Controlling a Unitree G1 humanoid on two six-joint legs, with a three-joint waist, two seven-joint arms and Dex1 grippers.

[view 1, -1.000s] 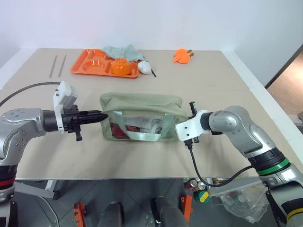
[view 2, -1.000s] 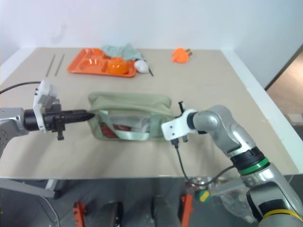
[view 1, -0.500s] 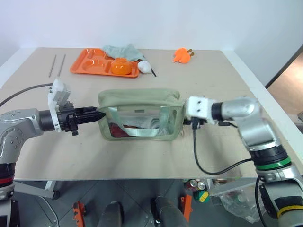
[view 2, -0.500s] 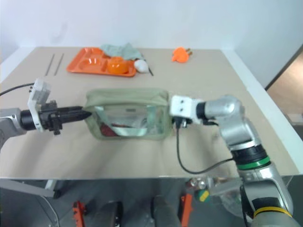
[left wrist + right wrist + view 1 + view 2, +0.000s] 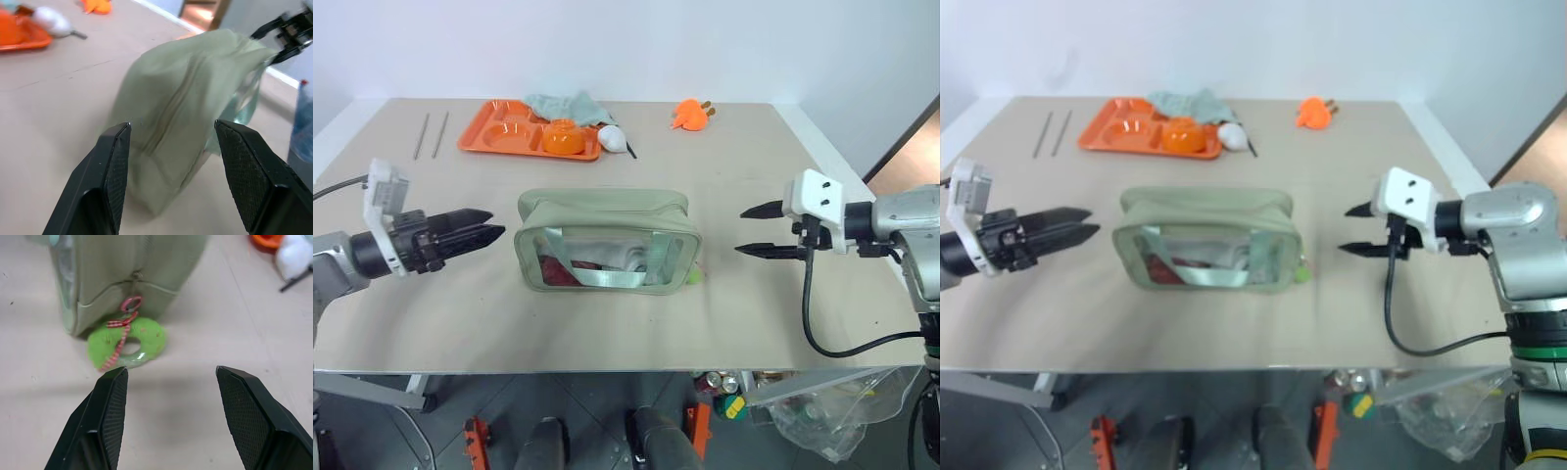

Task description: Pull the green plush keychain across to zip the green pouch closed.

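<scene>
From the head views, the green pouch (image 5: 605, 241) sat upright mid-table, zipper run across, window panel facing the robot. The left gripper (image 5: 484, 225) hung off its left end, fingers spread and empty; the right gripper (image 5: 754, 230) stood well apart on the other side, fingers parted, nothing in them. At the far edge lay an orange tray (image 5: 499, 132) with a crumpled cloth (image 5: 568, 105) and a white ball (image 5: 615, 139) beside it, two thin rods (image 5: 430, 134) off left, a small orange toy (image 5: 691, 115) off right. The beige table (image 5: 754, 176) met a plain white wall.

Left wrist view: the pouch's end loomed just beyond the open fingers (image 5: 113, 171), untouched.

Right wrist view: there was the green plush keychain (image 5: 128, 343), lying on the table against the pouch's end, hooked to the zipper pull by a pinkish loop.
</scene>
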